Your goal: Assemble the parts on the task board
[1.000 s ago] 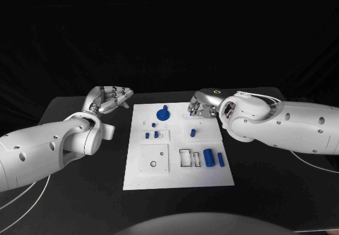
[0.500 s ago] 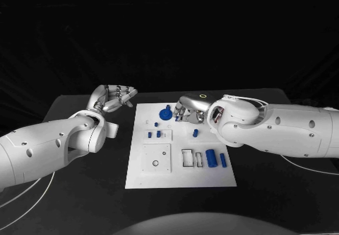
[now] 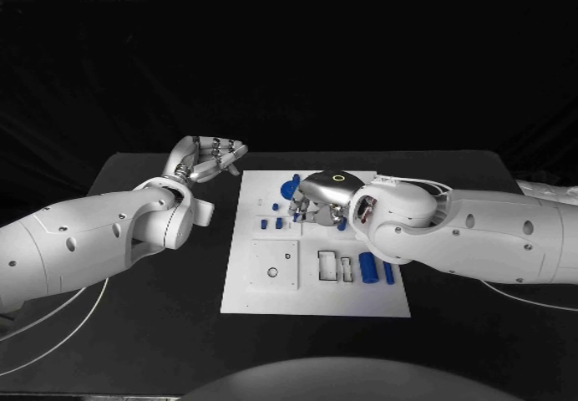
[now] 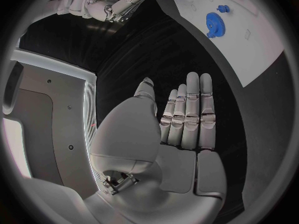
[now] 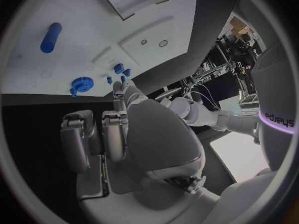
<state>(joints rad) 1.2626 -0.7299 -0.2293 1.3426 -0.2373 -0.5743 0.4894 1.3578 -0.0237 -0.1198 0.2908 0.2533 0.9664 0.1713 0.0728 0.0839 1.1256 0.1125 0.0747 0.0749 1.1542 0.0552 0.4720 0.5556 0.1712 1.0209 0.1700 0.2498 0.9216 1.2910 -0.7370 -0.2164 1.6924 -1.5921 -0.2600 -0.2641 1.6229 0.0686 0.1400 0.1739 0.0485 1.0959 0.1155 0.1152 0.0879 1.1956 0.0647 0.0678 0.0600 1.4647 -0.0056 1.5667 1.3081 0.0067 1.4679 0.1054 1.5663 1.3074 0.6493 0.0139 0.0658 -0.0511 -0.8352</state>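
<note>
The board (image 3: 316, 288) is lying flat in the middle of the black table (image 3: 144, 326), its long side running away from you, and the blue parts are sitting on it. Going left to right — your left hand (image 3: 207, 159) is hovering off the board's far left corner, over bare table, holding nothing; in the left wrist view (image 4: 187, 114) its fingers are lying straight and side by side, palm open. Just right of it, at the board's far end, a blue gear (image 3: 288, 189) is sitting with a small peg rising beside it, and you are seeing that same gear in the left wrist view (image 4: 215, 24) and the right wrist view (image 5: 80, 84). A few small blue blocks (image 3: 273, 222) are standing just nearer than the gear, beside your right hand.

Your right hand (image 3: 318, 200) is reaching over the middle of the board's far half, fingers curled downward — they are pinching a small blue part. In the right wrist view (image 5: 118, 129) the fingers are pointing toward the small blocks (image 5: 119, 69) with a small blue part between their tips.

Nearer and to the right, a thick blue cylinder (image 3: 367, 267) and a thinner blue pin (image 3: 387, 273) are lying side by side, just right of two rectangular slots (image 3: 327, 265). A raised square plate (image 3: 273, 264) is occupying the near left of the board.
</note>
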